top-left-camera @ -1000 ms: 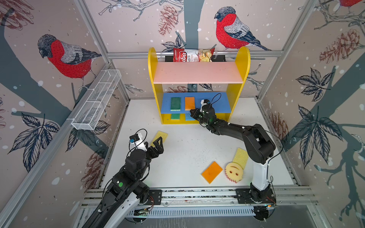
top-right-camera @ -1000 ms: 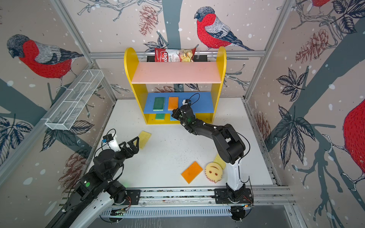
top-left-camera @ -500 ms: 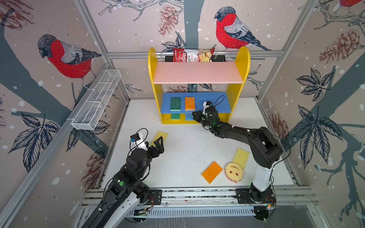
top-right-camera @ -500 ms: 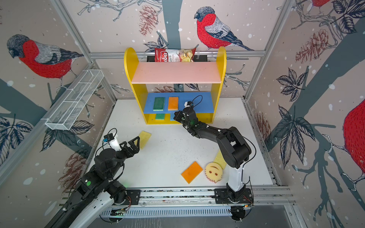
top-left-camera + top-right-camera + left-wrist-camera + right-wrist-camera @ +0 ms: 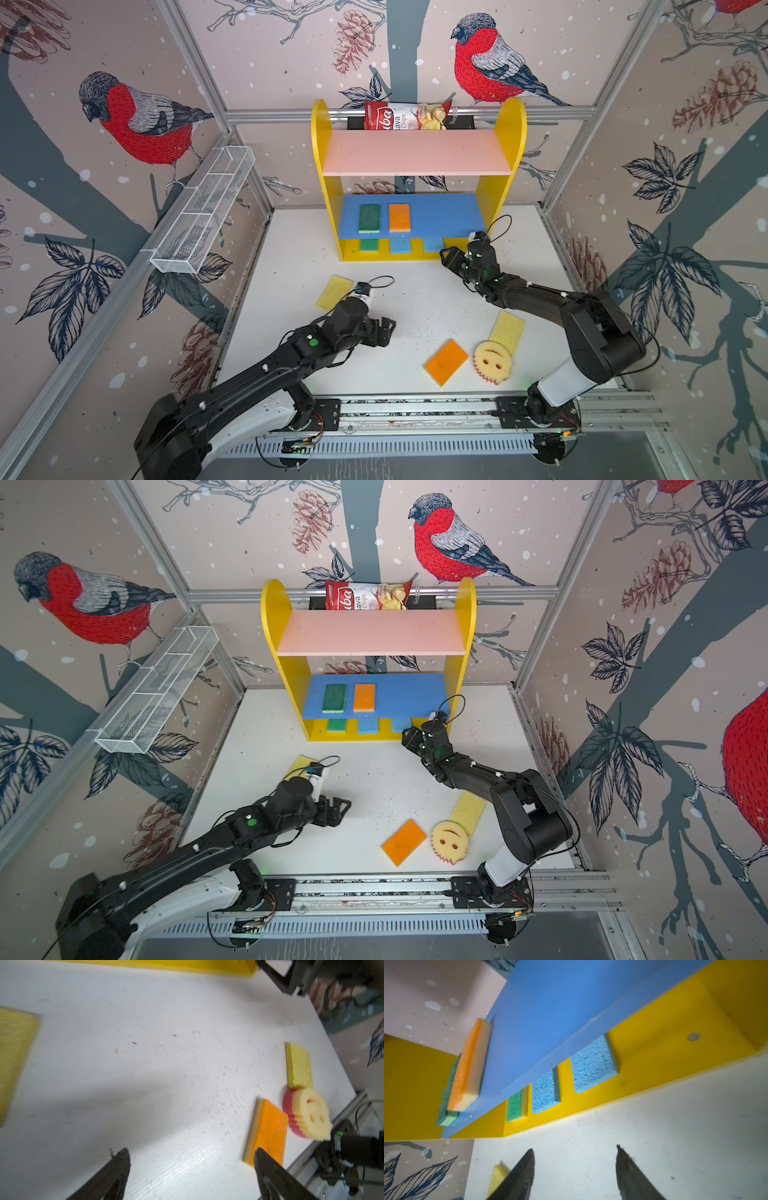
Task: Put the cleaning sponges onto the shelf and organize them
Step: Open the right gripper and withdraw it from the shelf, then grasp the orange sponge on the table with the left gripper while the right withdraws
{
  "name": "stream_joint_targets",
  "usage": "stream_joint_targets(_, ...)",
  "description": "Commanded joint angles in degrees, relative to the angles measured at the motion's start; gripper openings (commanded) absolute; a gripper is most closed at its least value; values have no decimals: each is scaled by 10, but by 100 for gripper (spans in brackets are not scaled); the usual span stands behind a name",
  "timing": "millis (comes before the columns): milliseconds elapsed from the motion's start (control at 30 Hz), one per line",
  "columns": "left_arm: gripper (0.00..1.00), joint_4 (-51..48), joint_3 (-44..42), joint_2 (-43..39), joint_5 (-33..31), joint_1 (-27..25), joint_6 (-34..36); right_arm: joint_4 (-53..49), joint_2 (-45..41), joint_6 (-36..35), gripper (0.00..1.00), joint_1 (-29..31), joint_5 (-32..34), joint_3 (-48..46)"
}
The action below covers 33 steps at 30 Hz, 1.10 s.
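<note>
Shelf (image 5: 513,137) ahead: my right pincer (image 5: 448,258) stands apart, empty, nearest blue sponge (image 5: 433,244) at eleven o'clock; my left pincer (image 5: 385,329) apart too, loose orange sponge (image 5: 445,361) at four o'clock

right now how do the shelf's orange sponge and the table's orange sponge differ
Shelf orange sponge lies on the blue board; table orange sponge lies on the white table. Shelf orange sponge sits square to the board; table orange sponge lies diagonal. Both lie flat, orange side up, over a pale layer.
</note>
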Motion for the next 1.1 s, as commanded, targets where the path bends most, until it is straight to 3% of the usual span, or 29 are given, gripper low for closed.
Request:
stream_joint_targets(0, 92, 73, 36, 81, -7, -47, 30, -15, -25, 10, 67, -24, -27, -29)
stream_joint_targets(100, 92, 89, 76, 172, 8, -85, 50, -17, -62, 4, 69, -52, -32, -64)
stream_joint_targets(200, 90, 97, 111, 241, 70, -98, 64, -26, -101, -4, 71, -79, -33, -94)
stream_joint_targets(367, 89, 75, 162, 330, 66, -120, 85, -32, -156, -12, 73, -120, -42, -138)
stream_joint_targets(533, 70, 30, 238, 437, 87, -133, 108, -41, -207, -11, 73, -150, -54, -179)
stream_joint_targets(733, 67, 21, 284, 518, 97, -133, 124, -68, -273, -17, 74, -175, -43, -203)
stream_joint_targets(833, 49, 28, 290, 531, 95, -132, 124, -78, -297, -19, 75, -182, -33, -209)
stream_joint_targets(900, 31, 28, 297, 535, 85, -131, 121, -81, -306, -18, 75, -184, -30, -212)
stream_joint_targets(1067, 7, 42, 298, 525, 85, -112, 108, -82, -304, -14, 75, -184, -36, -213)
